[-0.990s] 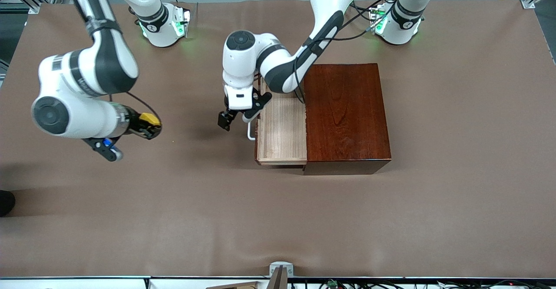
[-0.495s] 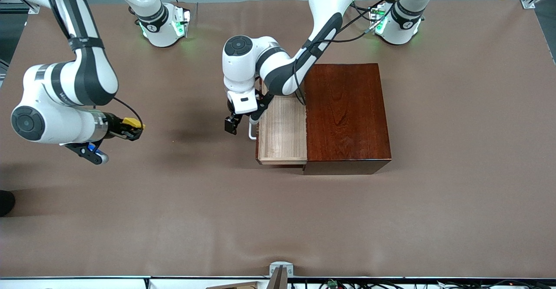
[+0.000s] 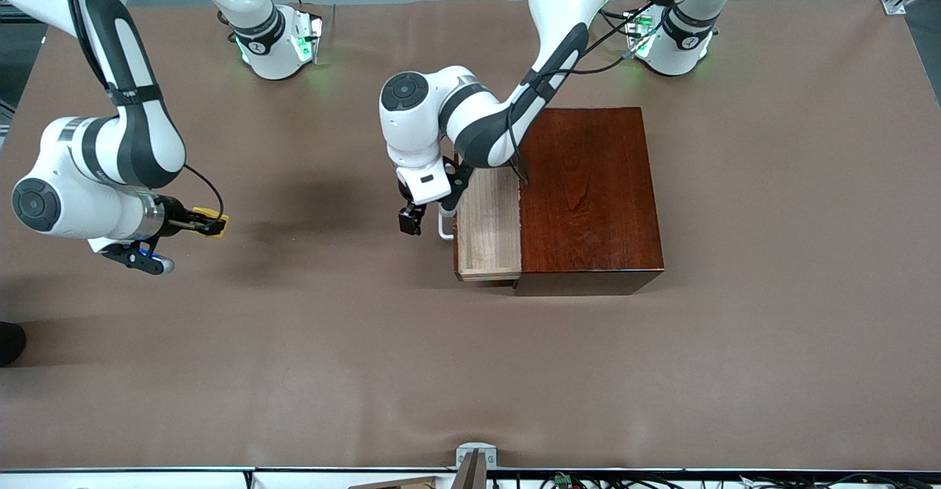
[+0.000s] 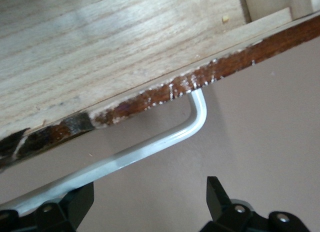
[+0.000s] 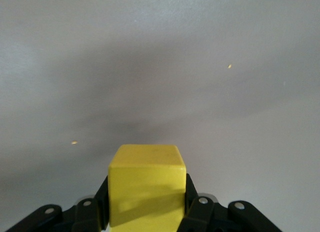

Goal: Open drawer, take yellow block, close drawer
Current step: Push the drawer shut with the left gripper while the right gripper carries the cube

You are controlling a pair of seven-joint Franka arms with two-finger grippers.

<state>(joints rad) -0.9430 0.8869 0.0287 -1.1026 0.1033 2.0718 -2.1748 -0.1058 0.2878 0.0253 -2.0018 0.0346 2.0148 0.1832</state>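
Holding the yellow block clear of a half-open drawer

Pinched between the fingers of the right gripper (image 3: 213,223), the yellow block (image 3: 215,220) hangs above bare brown desk (image 3: 470,371) toward the right arm's end, well apart from the wooden box (image 3: 588,195). The right wrist view shows the cube (image 5: 147,184) seated squarely between the two black fingers (image 5: 197,209), its top face and one side showing, with only desk cloth under it.

Near the middle of the desk stands the dark reddish-brown box. Its drawer (image 3: 489,228) is pulled partly out toward the right arm's end, and the pale wood floor that shows is bare. The white handle (image 3: 445,226) sticks out from the drawer front.

Just beside that handle sits the left gripper (image 3: 425,217), well above the desk. In the left wrist view its jaws stand wide, one fingertip (image 4: 75,207) against the handle bar (image 4: 150,147), the other (image 4: 217,197) apart from it over the desk, so the bar is not clamped.
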